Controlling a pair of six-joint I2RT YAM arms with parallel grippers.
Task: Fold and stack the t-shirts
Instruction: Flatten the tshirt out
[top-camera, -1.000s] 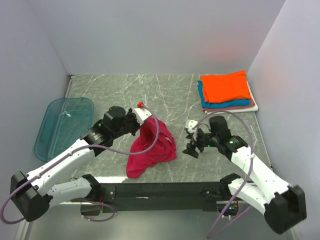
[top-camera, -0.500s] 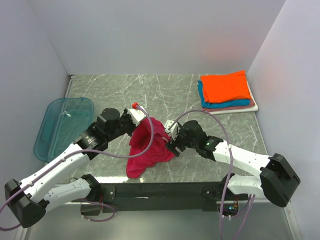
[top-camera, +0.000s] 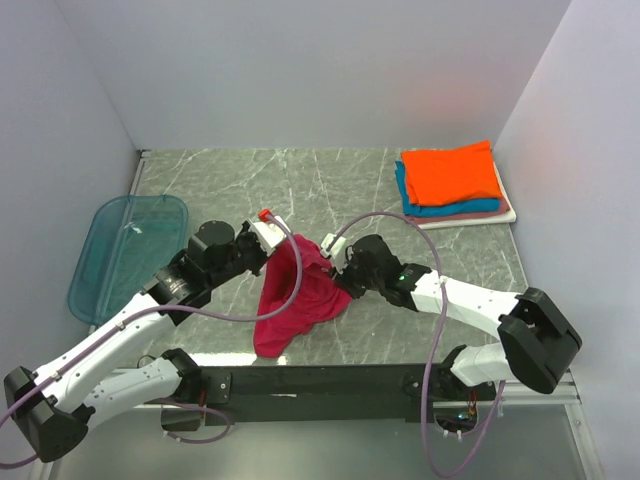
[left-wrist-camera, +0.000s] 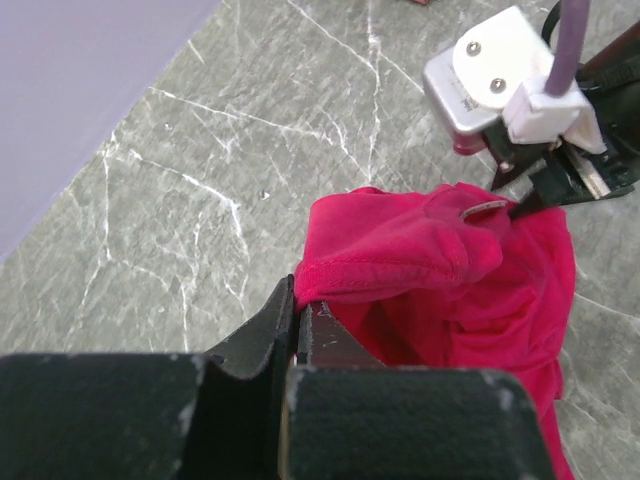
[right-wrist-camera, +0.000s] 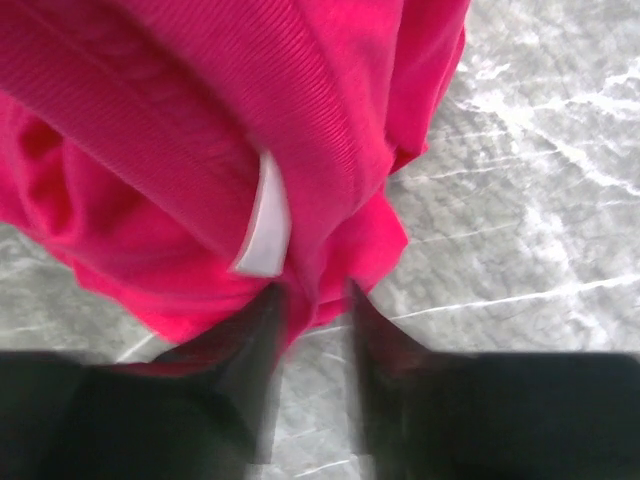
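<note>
Left wrist view showed the left gripper (left-wrist-camera: 296, 300) pinched tight on the stitched hem of the magenta-red t-shirt (left-wrist-camera: 420, 250), holding that edge up off the marble table (left-wrist-camera: 200, 200). In the right wrist view the right gripper (right-wrist-camera: 310, 300) had its fingers part-way apart astride a hanging fold just below a white label (right-wrist-camera: 262, 215). That picture was blurred, so whether the cloth was actually clamped could not be told. From above, the shirt hung bunched between the two arms near the table's middle. Its lower part trailed on the surface toward the near edge, well apart from the folded stack (top-camera: 452, 180) in the far right corner. To do this step well, the right jaws probably needed a single layer at an edge rather than a thick bunch, and a firm bite before any pull. Both arms should then draw apart evenly so the garment spread flat without twisting.
</note>
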